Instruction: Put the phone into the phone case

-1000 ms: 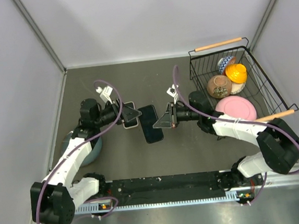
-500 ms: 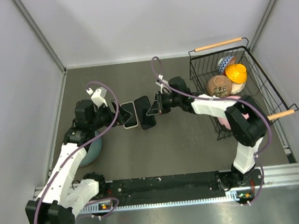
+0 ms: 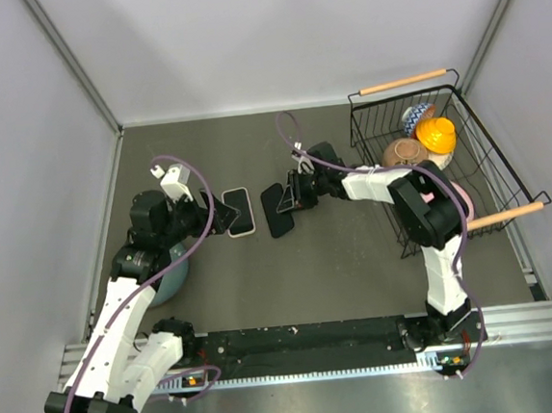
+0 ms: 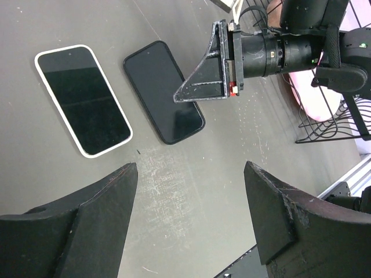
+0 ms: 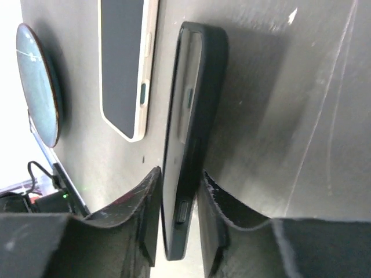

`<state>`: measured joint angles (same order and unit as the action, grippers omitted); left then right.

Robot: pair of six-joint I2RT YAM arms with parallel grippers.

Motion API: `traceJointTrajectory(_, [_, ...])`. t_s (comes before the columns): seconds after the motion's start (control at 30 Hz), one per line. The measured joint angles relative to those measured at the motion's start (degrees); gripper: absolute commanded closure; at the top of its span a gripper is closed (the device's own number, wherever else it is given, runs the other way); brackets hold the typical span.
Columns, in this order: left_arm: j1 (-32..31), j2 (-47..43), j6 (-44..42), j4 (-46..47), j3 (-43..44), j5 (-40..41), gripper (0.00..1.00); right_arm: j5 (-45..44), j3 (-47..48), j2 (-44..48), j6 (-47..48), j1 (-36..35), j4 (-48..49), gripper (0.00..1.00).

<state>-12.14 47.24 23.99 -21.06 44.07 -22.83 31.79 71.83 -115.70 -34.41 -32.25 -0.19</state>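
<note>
My right gripper (image 5: 179, 186) is letting go of the long edge of the black case (image 3: 277, 222) mid-frame, the white-edged phone (image 3: 239, 213) lies flat just left of it, and my left gripper (image 4: 190, 174) hangs wide open.

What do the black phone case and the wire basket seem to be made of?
Black rounded-corner phone case: likely soft rubbery plastic, matte; its rounded edge gives only dull reflections.
Black wire basket: thin dark metal wire in an open grid; pale handles look wooden.
</note>
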Motion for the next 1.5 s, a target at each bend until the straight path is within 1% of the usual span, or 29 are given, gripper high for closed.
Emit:
traceJointTrajectory(0.03, [0.00, 0.00, 0.02, -0.02, -0.02, 0.00, 0.21, -0.04, 0.37, -0.35, -0.02, 0.17, -0.07, 0.61])
traceJointTrajectory(0.07, [0.00, 0.00, 0.02, -0.02, -0.07, 0.00, 0.21, 0.13, 0.79, -0.76, 0.20, 0.44, -0.04, 0.60])
traceJointTrajectory(0.3, [0.00, 0.07, 0.00, -0.02, -0.48, -0.02, 0.21, -0.17, 1.38, -2.12, 0.48, 1.57, -0.81, 0.58])
traceJointTrajectory(0.4, [0.00, 0.17, 0.00, 0.02, -0.55, -0.04, 0.21, -1.38, 1.36, -2.08, 1.27, 1.57, -1.68, 0.54])
traceJointTrajectory(0.43, [0.00, 0.17, -0.04, 0.00, -0.61, -0.07, 0.21, -1.81, 1.36, -2.01, 1.44, 1.60, -2.32, 0.49])
traceJointTrajectory(0.5, [0.00, 0.17, -0.09, 0.04, -0.63, -0.28, 0.21, -2.69, 1.36, -1.25, 2.05, 1.62, -3.50, 0.44])
traceJointTrajectory(0.53, [0.00, 0.24, -0.07, 0.07, -0.63, -0.46, 0.21, -3.37, 1.33, -0.48, 2.56, 1.62, -4.59, 0.39])
traceJointTrajectory(0.63, [0.00, 0.96, 0.33, 0.48, -0.52, -2.19, 0.21, -5.31, 1.33, 3.39, 4.52, 1.64, -8.39, 0.30])
traceJointTrajectory(0.67, [0.00, 1.46, 0.61, 0.42, -0.22, -3.30, 0.20, -6.16, 1.33, 5.22, 5.35, 1.62, -9.86, 0.25])
traceJointTrajectory(0.7, [0.00, 1.97, 1.03, 0.44, 0.17, -4.15, 0.19, -6.97, 1.33, 7.56, 6.47, 1.62, -11.43, 0.16])
traceJointTrajectory(0.73, [0.00, 2.29, 1.38, 0.50, 0.59, -5.03, 0.18, -7.72, 1.33, 9.99, 7.32, 1.62, -12.81, 0.04])
traceJointTrajectory(0.77, [0.00, 2.40, 1.68, 0.68, 0.98, -5.95, 0.01, -8.35, 1.33, 12.52, 8.28, 1.62, -14.08, 0.01])
traceJointTrajectory(0.87, [0.00, 2.54, 2.78, 1.38, 2.73, -9.16, 0.01, -10.10, 0.81, 20.52, 10.16, 1.60, -16.35, 0.01])
traceJointTrajectory(1.03, [0.00, 3.13, 3.78, 2.95, 6.97, -14.38, 0.01, -14.47, -3.87, 38.14, 11.32, 0.79, -19.85, 0.01])
traceJointTrajectory(1.13, [0.00, 2.60, 3.72, 4.09, 7.02, -15.98, 0.01, -16.02, -6.75, 47.78, 10.19, 0.37, -20.94, 0.01])
traceJointTrajectory(1.2, [0.00, 1.42, 4.02, 6.29, 5.57, -16.94, 0.01, -16.70, -8.37, 52.96, 8.94, 0.31, -21.24, 0.01])
traceJointTrajectory(1.33, [0.00, -0.85, 6.12, 10.49, 2.49, -19.08, 0.01, -18.23, -12.02, 61.31, 6.71, 0.15, -22.12, 0.01])
traceJointTrajectory(1.5, [0.00, -2.16, 7.45, 12.90, 0.83, -20.17, 0.01, -19.61, -15.34, 66.99, 4.28, 0.15, -22.93, 0.01])
